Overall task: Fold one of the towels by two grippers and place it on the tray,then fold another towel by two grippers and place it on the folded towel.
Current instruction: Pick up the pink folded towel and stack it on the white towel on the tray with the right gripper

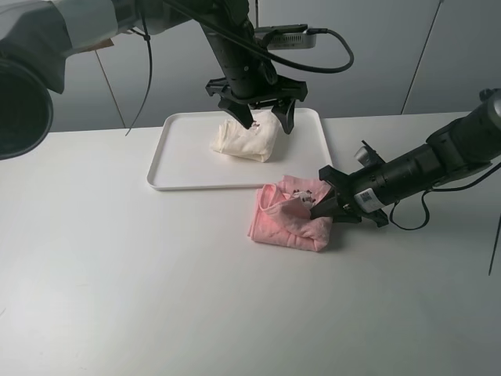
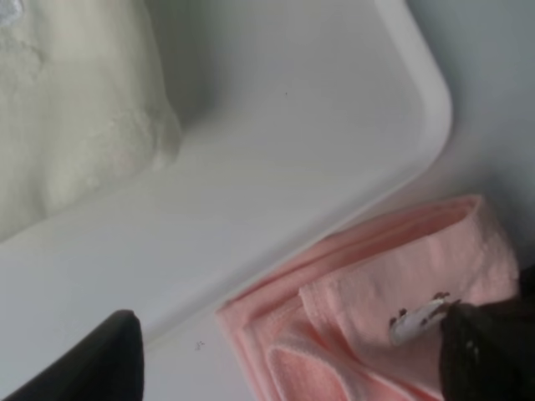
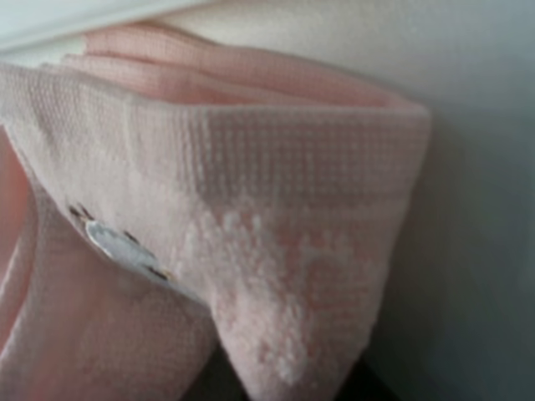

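Observation:
A folded cream towel (image 1: 245,139) lies on the white tray (image 1: 168,182). My left gripper (image 1: 268,117) hangs open just above the cream towel's far side and holds nothing. In the left wrist view I see the cream towel (image 2: 75,109), the tray's corner (image 2: 418,92) and two dark fingertips (image 2: 92,363). A folded pink towel (image 1: 286,223) lies on the table just in front of the tray's near right corner. My right gripper (image 1: 317,205) is shut on its raised right edge, close to a small white label (image 1: 302,197). The right wrist view is filled by the pink towel (image 3: 251,209).
The white table (image 1: 117,298) stretches to the left and front of the towels. The right arm's cable (image 1: 407,223) lies on the table at the right. The tray's rim (image 3: 67,21) shows just beyond the pink towel.

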`<state>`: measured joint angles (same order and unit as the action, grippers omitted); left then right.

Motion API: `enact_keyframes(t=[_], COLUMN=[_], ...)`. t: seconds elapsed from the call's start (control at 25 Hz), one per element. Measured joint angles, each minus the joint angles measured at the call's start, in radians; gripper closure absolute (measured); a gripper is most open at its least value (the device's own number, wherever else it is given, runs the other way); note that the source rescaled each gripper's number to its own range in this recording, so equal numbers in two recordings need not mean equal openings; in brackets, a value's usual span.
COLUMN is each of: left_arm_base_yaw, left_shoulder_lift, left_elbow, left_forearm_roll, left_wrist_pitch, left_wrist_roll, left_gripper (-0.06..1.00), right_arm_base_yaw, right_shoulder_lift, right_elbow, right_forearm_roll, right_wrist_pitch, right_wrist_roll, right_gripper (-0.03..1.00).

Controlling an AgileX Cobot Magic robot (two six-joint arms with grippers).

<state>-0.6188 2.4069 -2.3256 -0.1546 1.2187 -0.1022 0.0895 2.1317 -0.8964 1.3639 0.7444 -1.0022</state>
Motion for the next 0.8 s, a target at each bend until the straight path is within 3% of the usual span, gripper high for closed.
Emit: enact_keyframes(t=[0.24, 0.44, 0.68, 0.8], left_arm_base_yaw=[0.004, 0.043, 0.145, 0.174], left_shoulder_lift=[-0.024, -0.082, -0.119, -0.128], left_elbow=[0.0, 0.0, 0.0, 0.0], left_forearm_roll=[-0.002, -0.019, -0.197, -0.223], left_wrist_pitch=[0.0, 0.002, 0.002, 0.002], left_wrist_roll=[0.008, 0.024, 0.073, 0.102], left_gripper=[0.02, 0.02, 0.02, 0.02], right_arm_base_yaw=[0.0, 0.0, 0.04, 0.075], right_shoulder_lift=[-0.052, -0.099, -0.099, -0.097], right_elbow=[0.01, -0.055, -0.228, -0.316], right_forearm_roll=[0.059, 0.09, 0.081, 0.059], right_wrist_pitch=[0.065, 0.234, 0.295, 0.301], right_wrist_roll=[-0.08, -0.089, -0.008, 0.037], right_gripper=[0.84, 0.84, 0.84, 0.84])
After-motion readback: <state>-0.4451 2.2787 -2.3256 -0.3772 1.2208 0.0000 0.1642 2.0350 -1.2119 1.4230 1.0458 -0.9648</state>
